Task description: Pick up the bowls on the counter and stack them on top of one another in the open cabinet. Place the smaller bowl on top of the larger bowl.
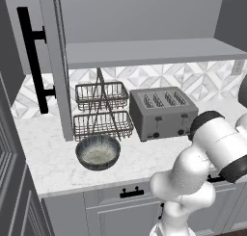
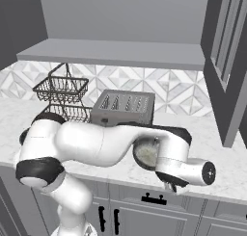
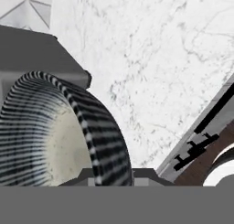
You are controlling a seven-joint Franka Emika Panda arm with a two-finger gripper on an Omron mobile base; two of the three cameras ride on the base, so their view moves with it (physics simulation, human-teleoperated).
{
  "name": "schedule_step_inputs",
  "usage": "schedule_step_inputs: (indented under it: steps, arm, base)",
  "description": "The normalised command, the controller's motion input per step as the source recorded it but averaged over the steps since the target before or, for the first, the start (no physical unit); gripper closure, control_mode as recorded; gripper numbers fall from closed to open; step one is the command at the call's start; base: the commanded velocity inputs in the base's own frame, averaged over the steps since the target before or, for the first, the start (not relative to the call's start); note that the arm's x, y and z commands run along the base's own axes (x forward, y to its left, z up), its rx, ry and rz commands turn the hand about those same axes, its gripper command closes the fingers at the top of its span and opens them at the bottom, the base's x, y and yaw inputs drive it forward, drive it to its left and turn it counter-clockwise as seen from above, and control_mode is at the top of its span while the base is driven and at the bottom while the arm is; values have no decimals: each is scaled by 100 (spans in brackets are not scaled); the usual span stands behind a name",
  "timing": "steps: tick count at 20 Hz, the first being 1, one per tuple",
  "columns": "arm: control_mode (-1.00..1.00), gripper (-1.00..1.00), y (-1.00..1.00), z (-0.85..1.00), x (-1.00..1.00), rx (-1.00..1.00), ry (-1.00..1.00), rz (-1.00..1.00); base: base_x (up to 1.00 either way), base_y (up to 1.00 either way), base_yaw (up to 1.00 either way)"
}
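Smaller bowl (image 3: 68,136) right against the tool (image 3: 112,175).

The larger bowl (image 1: 98,152) sat upright on the counter (image 1: 48,158), near its front edge, pale speckled inside showing. The smaller bowl (image 3: 64,136) was tipped on its side over the counter's right part, beside the toaster. The open cabinet (image 1: 144,51) shelf ran above.

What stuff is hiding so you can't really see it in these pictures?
- Right base view: the robot's white arm covers most of the dark grey bowl with pale speckled inside, so its width cannot be judged.
- Hand view: the gripper is cut off by the bottom edge beside the bowl's rim; open or shut is unclear.
- Left base view: the arm hides the lower right corner of the silver four-slot toaster.
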Motion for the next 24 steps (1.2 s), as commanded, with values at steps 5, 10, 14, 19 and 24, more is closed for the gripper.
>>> schedule_step_inputs:
  steps: [5, 10, 14, 19, 24]
  arm:
    - [-100, 100, 100, 10, -25, -6, -2, 5]
    - [-100, 100, 100, 18, 0, -9, 0, 1]
    - [-100, 100, 100, 27, 0, -14, 0, 2]
    - [-100, 100, 100, 35, 1, -19, 2, 3]
    - [-100, 100, 100, 45, 0, -15, 5, 5]
  base:
    - [0, 0, 0]
    - [0, 0, 0]
    - [0, 0, 0]
    - [0, 0, 0]
    - [0, 0, 0]
